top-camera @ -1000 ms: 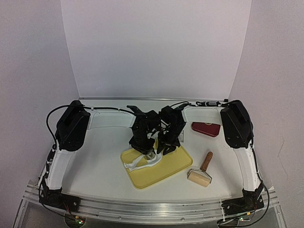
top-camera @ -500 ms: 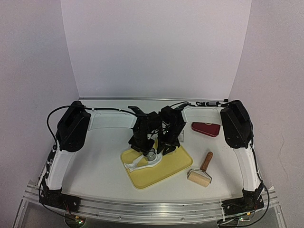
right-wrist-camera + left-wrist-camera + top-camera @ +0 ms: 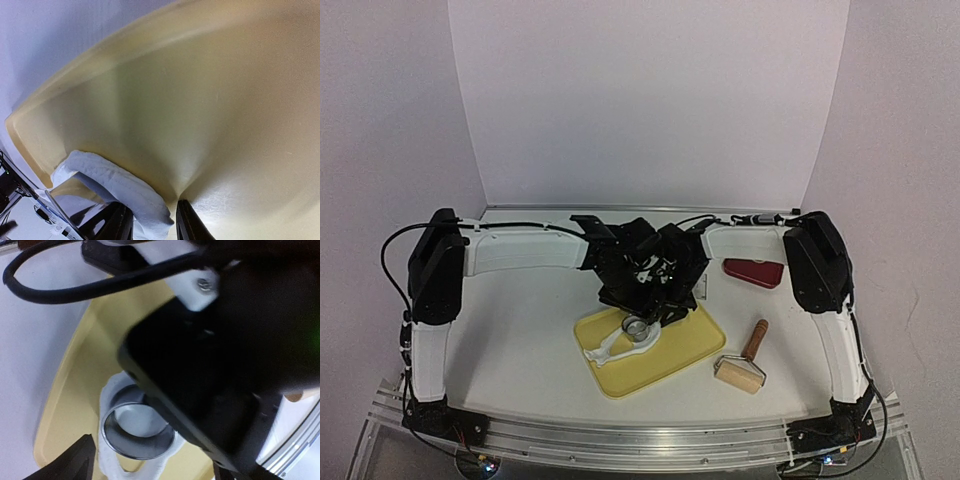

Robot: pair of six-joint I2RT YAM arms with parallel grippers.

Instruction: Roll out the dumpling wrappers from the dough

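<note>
A yellow tray holds a ragged white strip of dough with a steel ring cutter standing on it. In the left wrist view the ring cutter stands free, dough around it and a round white dumpling wrapper inside it. My left gripper hovers over it, open, its fingertips well apart; the right arm blocks much of that view. My right gripper is down on the tray, shut on the end of the dough.
A wooden-handled roller lies right of the tray. A flat red case sits at the back right. White walls close in the back and both sides. The two wrists crowd together over the tray's far edge.
My left gripper opened, let go of the ring cutter and drew back from it; the left arm's elbow swung out to the left. The right gripper has held still.
</note>
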